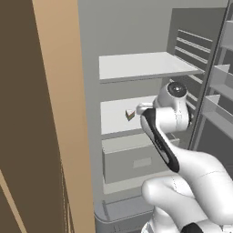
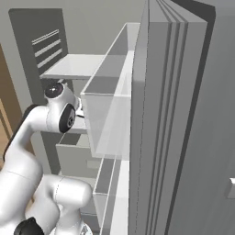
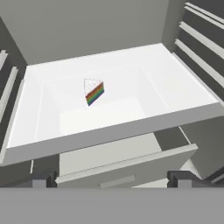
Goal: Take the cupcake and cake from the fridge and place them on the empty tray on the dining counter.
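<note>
Cake alone on fridge middle white shelf, above grey drawer

- A kitchen: an open fridge stands ahead of the tool, with white shelves and a grey drawer.
- Wooden cabinet side stands beside it.

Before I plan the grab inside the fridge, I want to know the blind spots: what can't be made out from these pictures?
- Gripper: in the left base view the arm's own wrist hides it; in the hand view the finger tips stand wide apart.
- Cake: too small in the left base view to read its layers.
- Fridge: in the right base view its open door hides most of the shelves.
- Drawer: its inside is hidden by the shelf above.
</note>
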{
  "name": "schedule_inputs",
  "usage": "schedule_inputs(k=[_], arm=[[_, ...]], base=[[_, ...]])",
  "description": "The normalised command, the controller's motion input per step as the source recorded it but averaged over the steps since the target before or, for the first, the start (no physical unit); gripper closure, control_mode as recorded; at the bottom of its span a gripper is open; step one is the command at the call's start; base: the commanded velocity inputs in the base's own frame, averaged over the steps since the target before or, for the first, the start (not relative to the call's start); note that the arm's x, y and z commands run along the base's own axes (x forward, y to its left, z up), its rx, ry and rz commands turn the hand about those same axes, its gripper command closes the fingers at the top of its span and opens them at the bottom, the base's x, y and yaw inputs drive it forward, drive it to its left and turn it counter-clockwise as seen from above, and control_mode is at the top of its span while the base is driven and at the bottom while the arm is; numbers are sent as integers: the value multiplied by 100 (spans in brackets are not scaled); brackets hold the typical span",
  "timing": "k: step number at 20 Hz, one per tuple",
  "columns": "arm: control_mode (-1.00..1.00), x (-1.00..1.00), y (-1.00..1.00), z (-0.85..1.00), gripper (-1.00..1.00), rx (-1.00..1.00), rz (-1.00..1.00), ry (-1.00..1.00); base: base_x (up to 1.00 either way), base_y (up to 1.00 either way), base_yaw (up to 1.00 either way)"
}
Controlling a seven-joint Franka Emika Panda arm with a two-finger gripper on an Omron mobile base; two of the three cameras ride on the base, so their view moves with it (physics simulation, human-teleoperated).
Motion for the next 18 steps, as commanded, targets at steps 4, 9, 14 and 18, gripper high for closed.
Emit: schedule_inputs(k=[4,9,14,18], arm=[[-100,39,5,-22,-100,0,0,0],[-100,36,7,-23,-100,0,0,0],[-100,36,5,-22,-100,0,0,0],[-100,35,4,-21,-100,0,0,0]], base=[[0,0,0],[0,0,0],[0,0,0],[0,0,0]])
